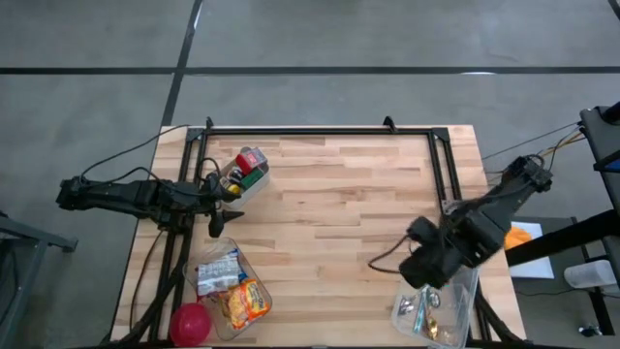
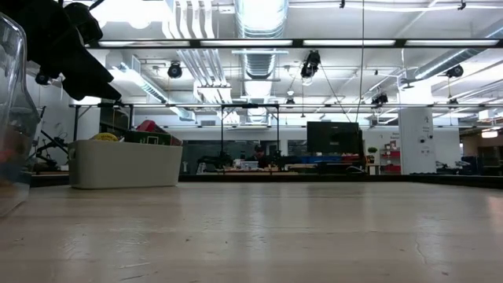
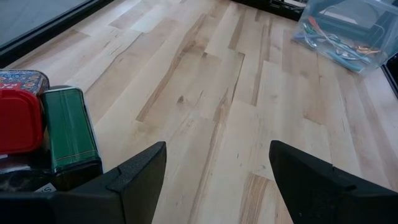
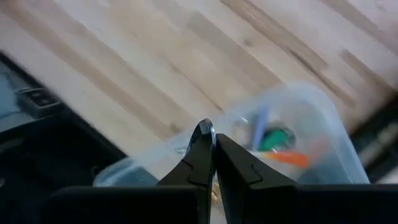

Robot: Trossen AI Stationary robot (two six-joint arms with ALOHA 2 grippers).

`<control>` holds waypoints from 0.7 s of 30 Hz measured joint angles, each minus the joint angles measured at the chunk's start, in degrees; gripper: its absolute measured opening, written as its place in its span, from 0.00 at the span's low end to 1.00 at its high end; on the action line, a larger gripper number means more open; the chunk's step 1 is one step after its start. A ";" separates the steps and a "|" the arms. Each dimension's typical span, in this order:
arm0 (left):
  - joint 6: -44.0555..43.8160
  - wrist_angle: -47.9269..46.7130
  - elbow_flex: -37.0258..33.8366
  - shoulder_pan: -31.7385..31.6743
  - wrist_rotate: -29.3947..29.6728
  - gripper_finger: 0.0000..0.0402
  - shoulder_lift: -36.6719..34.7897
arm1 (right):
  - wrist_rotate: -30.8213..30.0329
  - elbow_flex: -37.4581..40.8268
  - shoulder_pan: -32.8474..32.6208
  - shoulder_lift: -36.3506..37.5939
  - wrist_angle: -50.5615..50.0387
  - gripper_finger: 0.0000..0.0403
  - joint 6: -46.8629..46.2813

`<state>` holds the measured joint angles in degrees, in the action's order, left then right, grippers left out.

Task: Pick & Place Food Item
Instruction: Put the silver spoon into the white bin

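A white bin (image 1: 254, 184) at the far left holds food packs, among them a green box (image 3: 68, 134) and a red-lidded tub (image 3: 18, 118). A clear tub (image 1: 215, 260) at the near left holds snack packets. A second clear tub (image 1: 455, 315) with utensils stands at the near right. My left gripper (image 3: 217, 180) hovers open beside the white bin, nothing between its fingers. My right gripper (image 4: 210, 146) points down above the near-right tub (image 4: 298, 118), fingers shut. I see a thin shiny item between them.
A red ball (image 1: 191, 323) lies at the near left corner beside the snack tub. A black frame (image 1: 320, 130) runs along the table's far edge and down both sides. The middle of the wooden table (image 1: 339, 213) is bare boards.
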<state>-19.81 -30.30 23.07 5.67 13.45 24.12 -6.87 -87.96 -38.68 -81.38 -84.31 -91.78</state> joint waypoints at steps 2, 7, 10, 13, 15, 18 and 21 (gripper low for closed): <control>0.00 0.00 0.00 0.01 0.00 0.71 0.00 | -0.57 0.00 -2.71 0.00 -2.88 0.03 -5.12; 0.00 0.00 0.00 0.02 0.00 0.71 0.00 | -0.85 1.38 -8.11 -0.25 -5.44 0.03 -14.23; 0.00 0.01 0.00 0.00 0.00 0.71 0.00 | -0.59 2.76 -10.34 -0.99 -5.43 0.03 -14.37; 0.00 0.00 0.00 0.02 0.00 0.71 0.02 | 0.21 4.92 -11.59 -1.83 -5.35 0.03 -14.37; 0.00 0.02 0.00 0.00 0.00 0.71 0.02 | 0.49 6.42 -12.11 -2.43 -5.27 0.03 -14.37; 0.00 0.00 0.00 0.01 0.00 0.71 0.02 | 1.42 8.24 -12.11 -3.92 -4.65 0.03 -14.37; 0.00 0.00 0.00 0.02 0.00 0.71 0.02 | 2.44 9.76 -12.06 -5.41 -3.80 0.03 -14.29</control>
<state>-19.81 -30.30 23.07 5.69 13.45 24.14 -4.44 -78.20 -50.73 -86.80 -88.11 -106.06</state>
